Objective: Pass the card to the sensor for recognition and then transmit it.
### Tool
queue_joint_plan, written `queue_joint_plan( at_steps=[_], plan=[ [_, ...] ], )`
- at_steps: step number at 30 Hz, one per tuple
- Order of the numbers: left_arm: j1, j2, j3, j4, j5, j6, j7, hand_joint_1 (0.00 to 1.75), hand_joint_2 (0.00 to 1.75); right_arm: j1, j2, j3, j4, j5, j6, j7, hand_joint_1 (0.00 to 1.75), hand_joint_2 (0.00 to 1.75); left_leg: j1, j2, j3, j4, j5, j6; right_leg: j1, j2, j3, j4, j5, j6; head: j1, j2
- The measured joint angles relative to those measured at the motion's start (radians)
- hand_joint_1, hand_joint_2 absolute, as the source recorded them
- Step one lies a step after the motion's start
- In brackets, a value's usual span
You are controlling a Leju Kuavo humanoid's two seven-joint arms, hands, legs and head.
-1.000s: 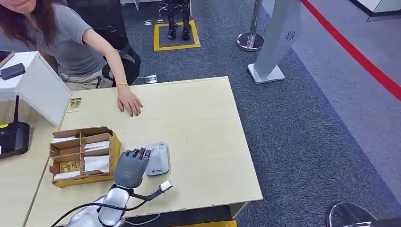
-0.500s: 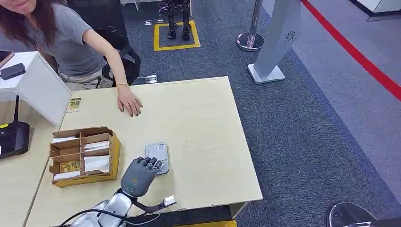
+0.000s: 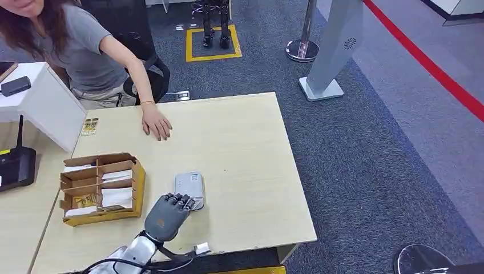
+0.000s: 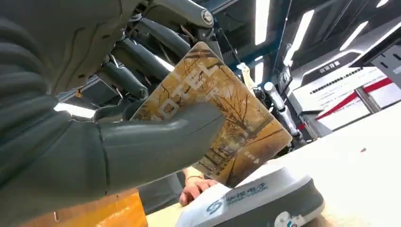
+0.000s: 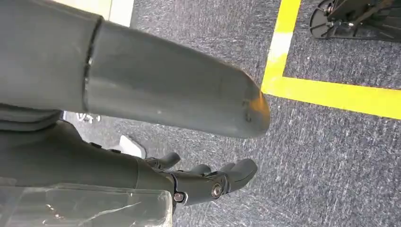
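Observation:
My left hand (image 3: 166,216) hovers at the near end of the grey-and-white card sensor (image 3: 189,189) on the wooden table (image 3: 245,148). In the left wrist view that hand (image 4: 108,142) pinches a golden-brown printed card (image 4: 222,118) between thumb and fingers, the card's edge just above the sensor's top (image 4: 250,198). My right hand (image 5: 208,182) hangs over the carpet, fingers spread, with nothing in it.
A cardboard box (image 3: 101,188) with compartments of cards stands left of the sensor. A person (image 3: 80,51) sits behind the table with a hand (image 3: 156,124) flat on it. A black device (image 3: 16,165) lies far left. Carpet drops off past the table's right edge.
My left hand moved from beside the box toward me and rightward, bringing the card to the sensor's near end. The person's hand stayed put.

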Motion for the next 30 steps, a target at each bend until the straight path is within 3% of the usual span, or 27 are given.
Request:
queue_joint_plan(
  at_steps=[5,8,10,13,17,22,27,30],
  plan=[
    [0.003,-0.004,0.024,0.015,0.0,0.005,0.004,1.75,1.75,0.0,0.0,0.005,0.0,0.002,-0.002,-0.005,0.0,0.0,0.0,0.0,0.0,0.0,0.0,0.0,0.0,0.0,0.0,0.0,0.0,0.0,0.0,0.0],
    [-0.018,0.013,0.006,0.024,0.0,0.009,0.15,1.75,1.75,0.0,0.0,0.007,0.0,0.002,-0.002,-0.006,0.0,0.0,0.0,0.0,0.0,0.0,0.001,0.0,0.0,0.0,0.0,0.0,0.0,-0.001,0.0,0.0],
    [-0.056,0.047,-0.055,0.028,0.0,0.008,0.28,1.75,1.75,-0.001,0.0,0.01,0.0,0.002,-0.002,-0.009,0.0,0.0,0.001,0.0,0.0,0.0,0.002,-0.001,0.0,0.0,0.0,0.0,0.001,-0.001,0.0,0.0],
    [-0.098,0.092,-0.106,0.029,-0.001,0.002,0.332,1.75,1.75,0.0,0.0,0.016,0.0,0.002,-0.002,-0.013,0.0,0.0,0.001,0.0,0.0,0.0,0.003,-0.002,0.001,0.0,0.0,0.001,0.001,-0.002,0.0,0.0],
    [-0.128,0.132,-0.143,0.028,-0.001,0.0,0.346,1.75,1.75,-0.001,0.0,0.02,0.0,0.001,-0.002,-0.014,0.0,0.0,0.001,0.0,0.0,0.0,0.003,-0.002,0.001,0.0,-0.001,0.001,0.001,-0.002,0.0,0.0],
    [-0.216,0.205,-0.242,-0.015,-0.001,-0.01,0.508,1.75,1.75,-0.001,0.0,0.022,0.0,-0.002,-0.001,-0.016,0.0,0.0,0.001,0.0,0.0,0.0,0.003,-0.002,0.001,0.0,-0.001,0.001,0.002,-0.002,0.0,0.0],
    [-0.297,0.317,-0.24,-0.191,-0.001,-0.039,0.522,1.75,1.75,-0.001,0.0,0.022,0.0,-0.007,0.0,-0.018,0.0,0.0,0.001,0.0,0.0,0.0,0.004,-0.002,0.001,0.0,-0.001,0.001,0.002,-0.002,0.0,0.0],
    [-0.293,0.354,-0.207,-0.276,-0.001,-0.039,0.522,1.75,1.75,0.0,0.0,0.022,0.002,-0.01,0.0,-0.018,0.0,0.0,0.002,0.0,-0.001,0.0,0.004,-0.002,0.001,0.0,-0.001,0.002,0.002,-0.002,0.0,0.0]
  ],
)
